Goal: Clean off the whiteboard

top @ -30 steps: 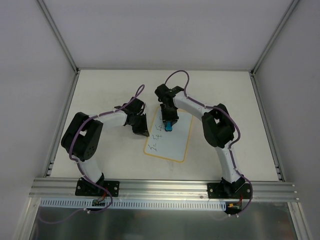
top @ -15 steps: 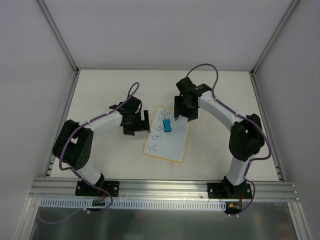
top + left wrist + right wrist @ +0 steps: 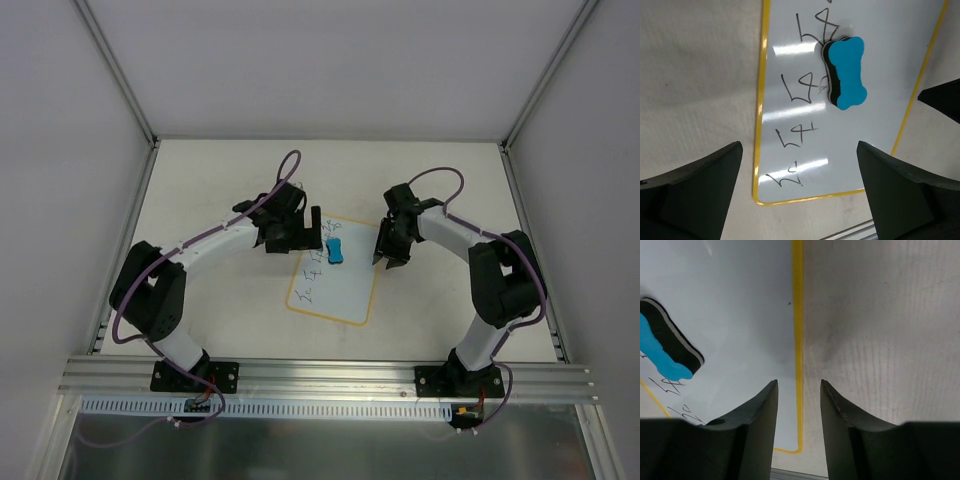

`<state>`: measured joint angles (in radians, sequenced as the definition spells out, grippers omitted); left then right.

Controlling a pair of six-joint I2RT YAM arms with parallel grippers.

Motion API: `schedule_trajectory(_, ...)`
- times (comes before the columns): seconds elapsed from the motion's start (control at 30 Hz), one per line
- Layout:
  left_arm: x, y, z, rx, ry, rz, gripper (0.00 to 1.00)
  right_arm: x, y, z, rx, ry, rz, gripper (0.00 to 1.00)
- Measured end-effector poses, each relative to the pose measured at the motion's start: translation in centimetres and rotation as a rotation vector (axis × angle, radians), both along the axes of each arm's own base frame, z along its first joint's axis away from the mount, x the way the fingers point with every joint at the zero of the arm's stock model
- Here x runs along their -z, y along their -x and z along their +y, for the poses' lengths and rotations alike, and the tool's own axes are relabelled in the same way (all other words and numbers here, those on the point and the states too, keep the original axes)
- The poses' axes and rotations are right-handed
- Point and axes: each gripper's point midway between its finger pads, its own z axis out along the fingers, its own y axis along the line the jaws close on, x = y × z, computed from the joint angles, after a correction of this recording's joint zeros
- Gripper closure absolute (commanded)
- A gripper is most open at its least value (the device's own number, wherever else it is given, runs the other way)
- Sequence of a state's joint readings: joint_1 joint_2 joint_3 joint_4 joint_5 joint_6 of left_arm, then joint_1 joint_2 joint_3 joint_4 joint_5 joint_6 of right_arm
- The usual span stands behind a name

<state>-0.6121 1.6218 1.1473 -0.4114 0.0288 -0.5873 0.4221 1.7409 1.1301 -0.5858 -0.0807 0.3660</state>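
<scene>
The whiteboard (image 3: 336,292) lies flat on the table, yellow-edged, with dark scribbles down its left half. A blue bone-shaped eraser (image 3: 335,251) rests on its far part, held by nothing. My left gripper (image 3: 306,236) hovers at the board's far-left corner, open wide. In the left wrist view the left gripper (image 3: 800,152) frames the whiteboard (image 3: 865,135), scribbles and eraser (image 3: 846,72). My right gripper (image 3: 386,252) is at the board's right edge. In the right wrist view the right gripper (image 3: 797,384) is open narrowly, straddling the yellow border above the whiteboard (image 3: 740,300), the eraser (image 3: 662,352) off to the left.
The off-white tabletop (image 3: 200,190) is walled by grey panels on three sides. An aluminium rail (image 3: 330,378) carrying both arm bases runs along the near edge. The right gripper's dark tip (image 3: 942,97) shows at the right edge of the left wrist view.
The right gripper let go of the eraser, left it on the board and moved right to the board's edge. The left gripper opened wide and moved toward the board's far-left corner.
</scene>
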Motion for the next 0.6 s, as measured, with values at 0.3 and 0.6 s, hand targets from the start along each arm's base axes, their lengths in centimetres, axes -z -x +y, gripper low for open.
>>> schedule_trajectory(0.3, 0.3, -1.8, -3.2, 0.027, -0.069, -0.054, 0.03, 1.3, -1.3, 0.9, 0.016, -0.037, -0.034, 0.78)
schedule_trajectory(0.6, 3.1, -2.7, -4.9, 0.04, -0.151, -0.047, 0.04, 2.0, -1.1, 0.8, 0.02, -0.034, -0.025, 0.87)
